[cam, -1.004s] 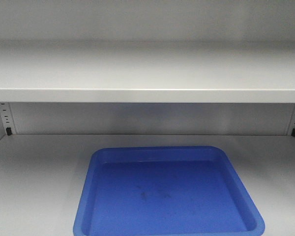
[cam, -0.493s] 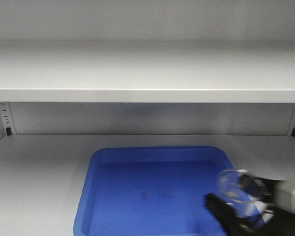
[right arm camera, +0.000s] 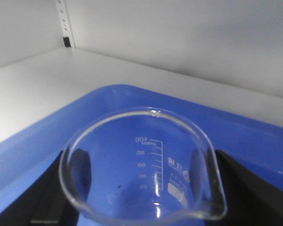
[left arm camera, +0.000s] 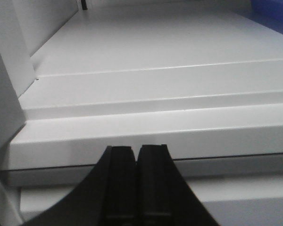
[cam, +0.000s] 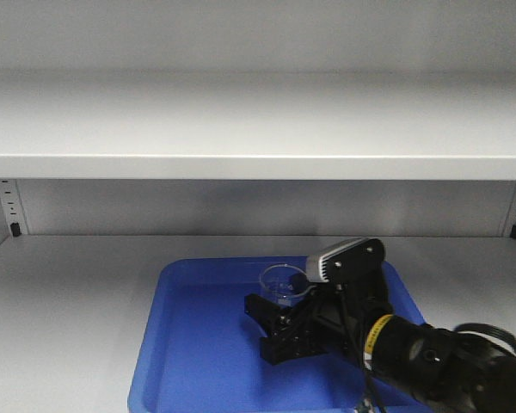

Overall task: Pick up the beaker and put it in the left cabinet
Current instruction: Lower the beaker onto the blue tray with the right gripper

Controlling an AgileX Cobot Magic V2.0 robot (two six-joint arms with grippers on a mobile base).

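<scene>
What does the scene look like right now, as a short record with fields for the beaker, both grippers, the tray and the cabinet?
beaker: clear glass, empty, roughly upright, over the blue tray
right gripper: shut on the beaker, one finger on each side
left gripper: shut, holding nothing, facing a pale grey shelf edge
blue tray: sits on the lower shelf
left cabinet: pale grey, slotted rails in its back corners
beaker touching tray floor: cannot tell
</scene>
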